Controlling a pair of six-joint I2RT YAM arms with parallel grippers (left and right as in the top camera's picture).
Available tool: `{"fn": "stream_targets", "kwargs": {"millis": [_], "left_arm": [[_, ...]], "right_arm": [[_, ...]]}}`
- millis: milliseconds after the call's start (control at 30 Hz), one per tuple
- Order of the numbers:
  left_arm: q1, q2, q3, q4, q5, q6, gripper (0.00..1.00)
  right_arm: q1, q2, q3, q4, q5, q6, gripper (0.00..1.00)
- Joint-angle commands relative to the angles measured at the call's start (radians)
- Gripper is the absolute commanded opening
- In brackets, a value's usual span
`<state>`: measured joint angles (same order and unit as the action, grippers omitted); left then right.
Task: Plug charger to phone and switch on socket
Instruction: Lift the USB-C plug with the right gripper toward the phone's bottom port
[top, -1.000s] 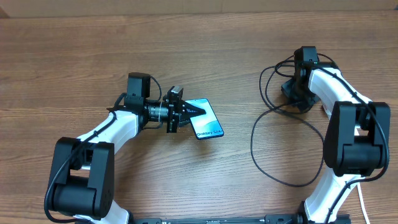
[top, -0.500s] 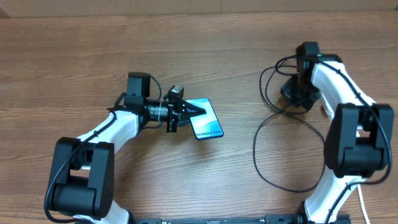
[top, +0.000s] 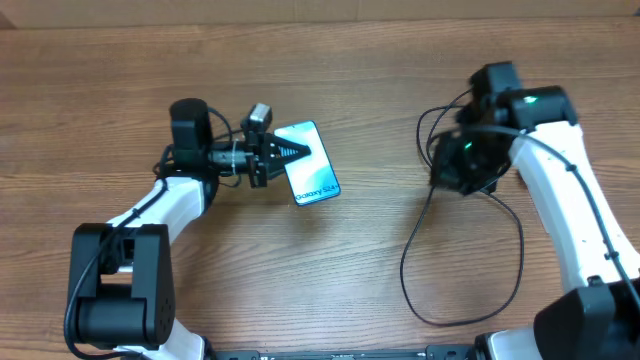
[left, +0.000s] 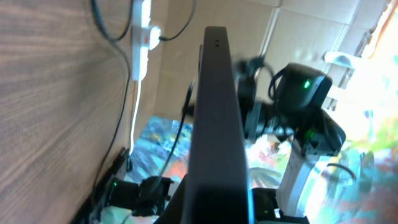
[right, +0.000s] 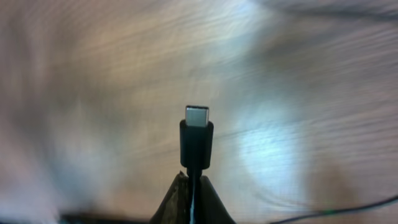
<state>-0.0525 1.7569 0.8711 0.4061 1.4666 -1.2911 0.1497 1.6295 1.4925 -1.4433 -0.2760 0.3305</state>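
On the right side of the wooden table (top: 120, 80), the right gripper (top: 463, 168) looks from above like one dark block, and its tips are hidden under the wrist. The right wrist view shows them: two dark fingertips (right: 176, 204) pressed tightly on the charger (right: 196, 140), just below its plug tip. This tip is a small flat metal oval on a rounded black sleeve. It points straight away from the gripper, in line with the fingers. The wood grain behind it is blurred. From above, the thin black cable (top: 404, 250) goes down from the gripper and lies in a wide loose loop on the table, toward the robot's base. Its plug head is held in the fingertips.

At the left centre, the left gripper (top: 290, 153) clamps the phone (top: 312, 175) by one long edge. The smooth light blue-green screen faces the overhead camera. Its long axis runs from far to near, a little slanted, with the "Galaxy S24+" end nearer the base. It is held clear of the table. The left wrist view shows only its narrow dark edge (left: 217, 124). Far behind, the white socket (left: 142, 37) with a red mark is small and unclear.
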Motion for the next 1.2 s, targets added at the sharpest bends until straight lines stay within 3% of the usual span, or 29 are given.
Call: {"fn": "stream_targets", "kwargs": {"millis": [0,200,500,733,1167], "left_arm": [[0.037,0.007,0.024,0.089,0.117,-0.071,0.04],[0.065,0.08,0.056,0.131,0.116,-0.108,0.04],[0.026,0.148,0.061,0.158,0.116,-0.096,0.04],[0.007,0.148,0.061,0.364,0.115,-0.104,0.04],[0.006,0.148,0.061,0.385,0.116,-0.1,0.04]], "right_arm": [[0.133,-0.044,0.016,-0.072,-0.045,-0.097,0.04],[0.374,-0.074,0.016,-0.137,-0.064,-0.096,0.04],[0.586,-0.083,0.016,0.017,-0.093,-0.096,0.04],[0.628,-0.08,0.013,0.053,-0.101,-0.096,0.04],[0.629,-0.031,0.012,0.123,-0.164,-0.117,0.04]]}}
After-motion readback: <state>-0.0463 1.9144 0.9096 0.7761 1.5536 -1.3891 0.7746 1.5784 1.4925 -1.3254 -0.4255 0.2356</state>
